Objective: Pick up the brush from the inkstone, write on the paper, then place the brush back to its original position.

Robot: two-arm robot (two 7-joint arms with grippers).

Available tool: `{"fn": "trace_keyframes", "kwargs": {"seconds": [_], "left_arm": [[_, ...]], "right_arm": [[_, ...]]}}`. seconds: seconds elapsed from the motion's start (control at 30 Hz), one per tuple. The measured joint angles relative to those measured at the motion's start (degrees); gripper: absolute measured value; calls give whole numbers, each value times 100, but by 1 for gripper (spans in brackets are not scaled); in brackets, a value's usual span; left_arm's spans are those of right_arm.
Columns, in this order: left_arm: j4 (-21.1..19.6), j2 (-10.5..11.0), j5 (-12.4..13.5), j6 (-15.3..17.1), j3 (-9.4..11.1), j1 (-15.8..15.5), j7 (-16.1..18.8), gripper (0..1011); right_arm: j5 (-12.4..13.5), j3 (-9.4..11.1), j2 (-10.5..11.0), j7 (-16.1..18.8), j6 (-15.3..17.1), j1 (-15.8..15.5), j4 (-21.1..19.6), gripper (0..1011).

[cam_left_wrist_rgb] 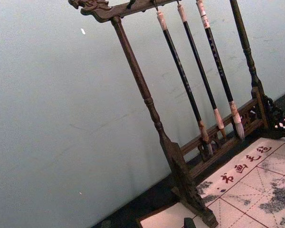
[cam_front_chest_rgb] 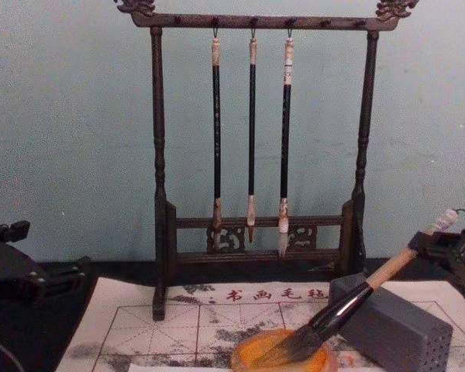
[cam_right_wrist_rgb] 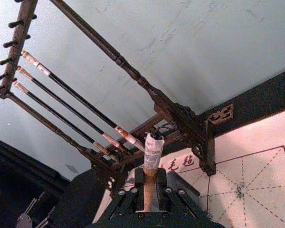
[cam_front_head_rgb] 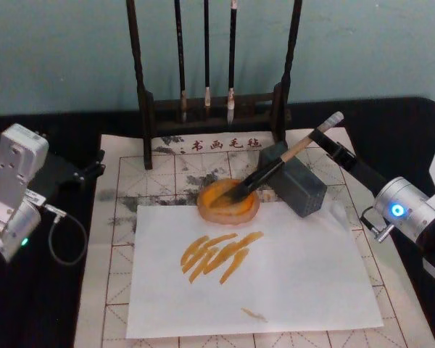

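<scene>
The brush [cam_front_head_rgb: 275, 168] lies slanted, its dark bristles in the round orange inkstone dish [cam_front_head_rgb: 216, 210] and its pale handle leaning on a grey block [cam_front_head_rgb: 304, 185]. My right gripper [cam_front_head_rgb: 332, 147] is at the handle's upper end; in the right wrist view its fingers [cam_right_wrist_rgb: 139, 189] close on the handle [cam_right_wrist_rgb: 150, 183] below the white cap [cam_right_wrist_rgb: 152, 151]. From the chest, the brush [cam_front_chest_rgb: 349, 306] rises toward that gripper [cam_front_chest_rgb: 443, 242]. The paper [cam_front_head_rgb: 116, 239] with its red grid lies under a white sheet [cam_front_head_rgb: 290, 283] marked with orange strokes [cam_front_head_rgb: 217, 255]. My left gripper [cam_front_head_rgb: 83, 170] is parked at the left.
A dark wooden brush rack [cam_front_head_rgb: 210, 109] with three thin hanging brushes [cam_front_chest_rgb: 250, 132] stands behind the paper, against the teal wall. Black tabletop [cam_front_head_rgb: 65, 304] borders the paper on both sides. A cable [cam_front_head_rgb: 61, 239] loops by the left arm.
</scene>
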Motion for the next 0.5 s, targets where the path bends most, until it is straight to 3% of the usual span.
{"fn": "trace_keyframes", "kwargs": {"seconds": [0.2,0.5], "left_arm": [[0,0,0,0,0,0,0,1001],[0,0,0,0,0,0,0,1001]], "right_arm": [[-8,-1,0,0,2,-1,0,208],[-9,0,0,1,1,-1,0,486]]}}
